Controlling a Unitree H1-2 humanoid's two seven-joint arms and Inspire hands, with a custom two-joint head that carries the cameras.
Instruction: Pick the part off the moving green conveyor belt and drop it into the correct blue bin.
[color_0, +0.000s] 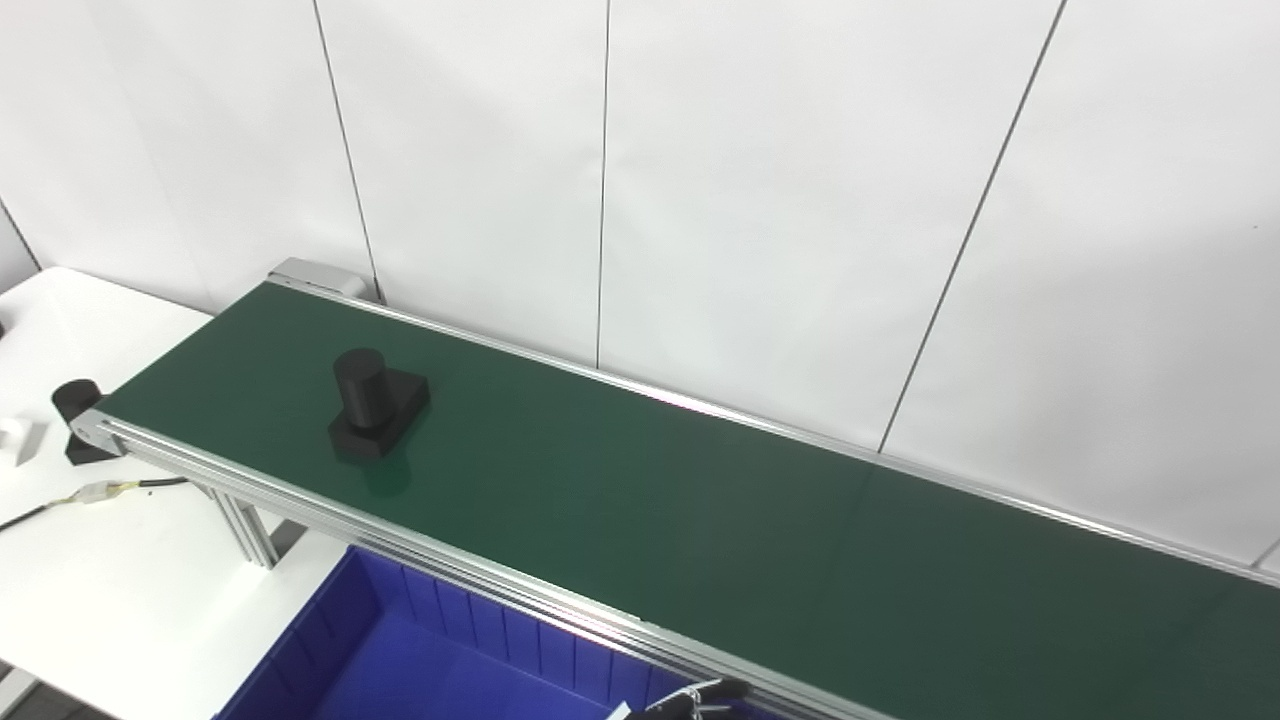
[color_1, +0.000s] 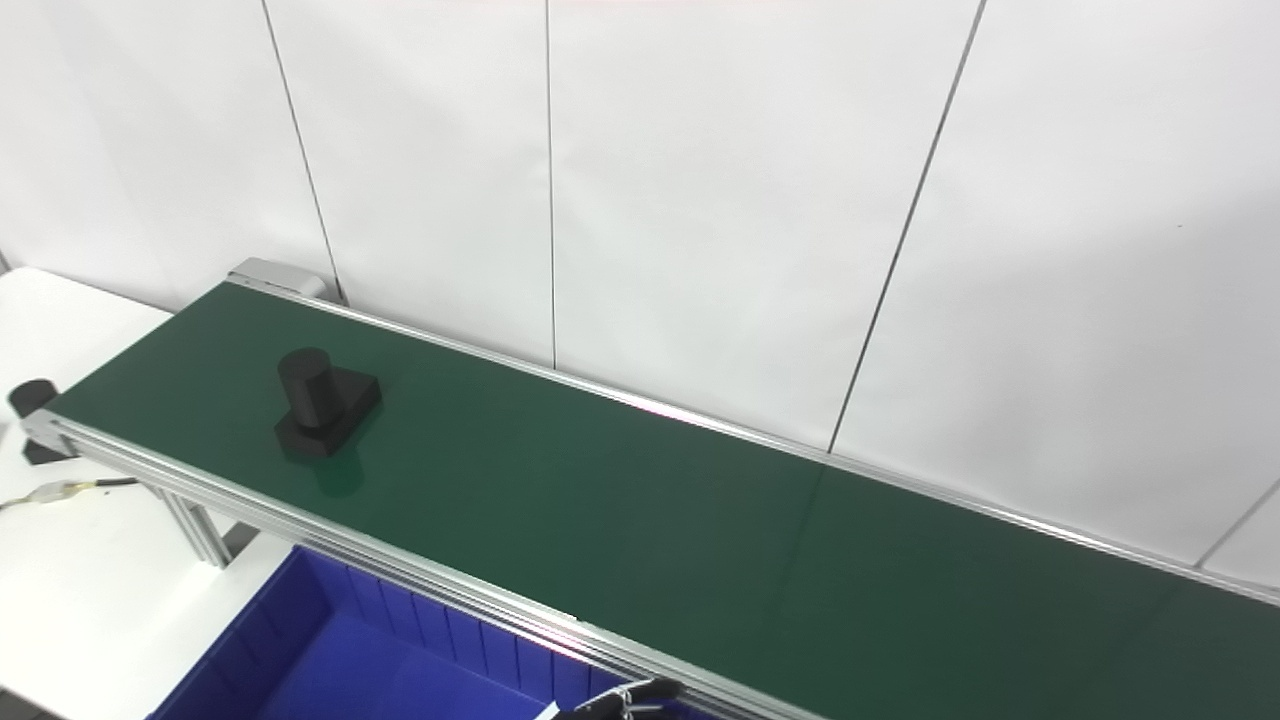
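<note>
Only a sliver of one hand (color_0: 690, 700) was seen, at the bottom edge of both views: a few dark fingertips (color_1: 640, 692) with some pale wiring, cut off by the frame. It could not be told which arm it belonged to, nor whether it was spread, pressed together or pinching anything. No other hand was shown.

The black part (color_0: 375, 405), an upright cylinder on a flat rectangular base, was found resting on the green conveyor belt (color_0: 700, 520), well away from the hand, far up and to the left of it, near the belt's left end. A faint reflection of it was seen on the belt surface just in front of its base. The belt ran diagonally across the view, and its right end was cut off by the frame.

Just to the left of the fingertips, below the belt's near aluminium rail (color_0: 450, 560), a blue bin (color_0: 400, 650) was seen; only its ribbed back wall, its left side wall and part of its floor were visible, the remainder being cut off at the bottom edge. What showed of its inside held nothing.

Further left of the hand, beyond the belt's end, the white bench (color_0: 110, 590) carried a small dark cylindrical item (color_0: 75, 400), half hidden behind the conveyor frame, and a cable (color_0: 100, 492) with a pale connector. What the dark item was could not be made out.
</note>
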